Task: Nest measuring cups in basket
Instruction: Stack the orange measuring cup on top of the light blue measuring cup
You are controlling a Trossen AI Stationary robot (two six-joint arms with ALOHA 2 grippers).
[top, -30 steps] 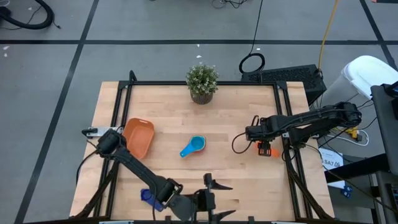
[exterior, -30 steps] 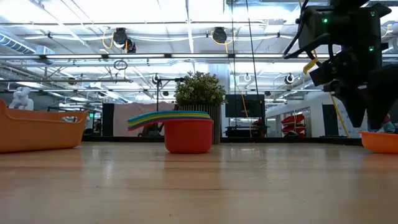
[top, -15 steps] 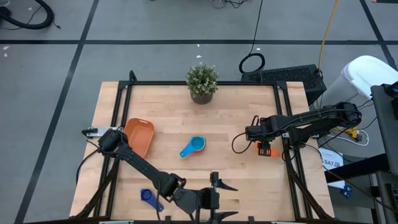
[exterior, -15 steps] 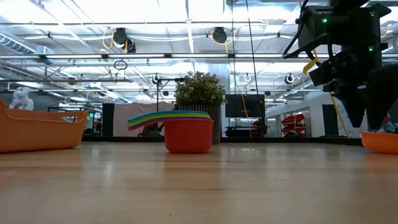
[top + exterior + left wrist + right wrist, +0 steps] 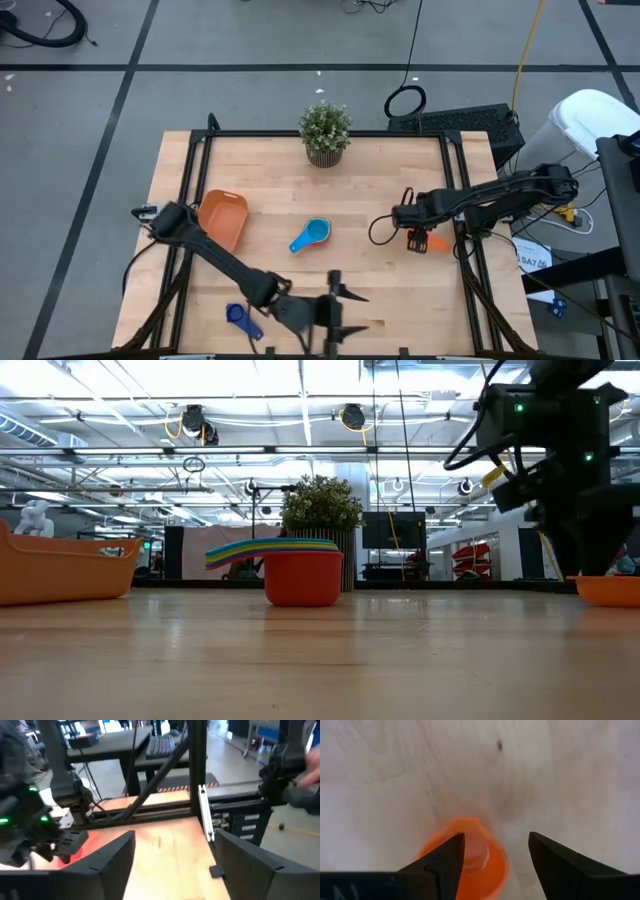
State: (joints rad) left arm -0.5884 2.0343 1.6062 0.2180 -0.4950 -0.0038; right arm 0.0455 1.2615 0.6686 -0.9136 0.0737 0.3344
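Note:
A nested stack of measuring cups (image 5: 311, 236), light blue on top, stands on its red bottom cup (image 5: 302, 577) at mid-table. A dark blue cup (image 5: 238, 318) lies near the table's near edge. The small orange cup (image 5: 434, 241) sits by the right edge, also in the low view (image 5: 608, 589). The orange basket (image 5: 222, 220) rests on the left side. My right gripper (image 5: 495, 852) is open and points down over the orange cup (image 5: 480, 865). My left gripper (image 5: 335, 298) is open, near the near edge, holding nothing. My right gripper comes at the orange cup from above. One finger (image 5: 445, 860) stands over the bowl and the other outside the rim. The cup sits upright on the table. Whether a finger touches it, I cannot tell.
A potted plant (image 5: 325, 132) stands at the far edge, behind the stack in the low view. Black frame rails run along the table's left and right sides (image 5: 458, 190). Bare wood lies between the stack and the orange cup.
My left gripper has come down a little; the dark blue cup still lies near the near edge. My right gripper has shifted slightly toward the table's left and lower over the orange cup.

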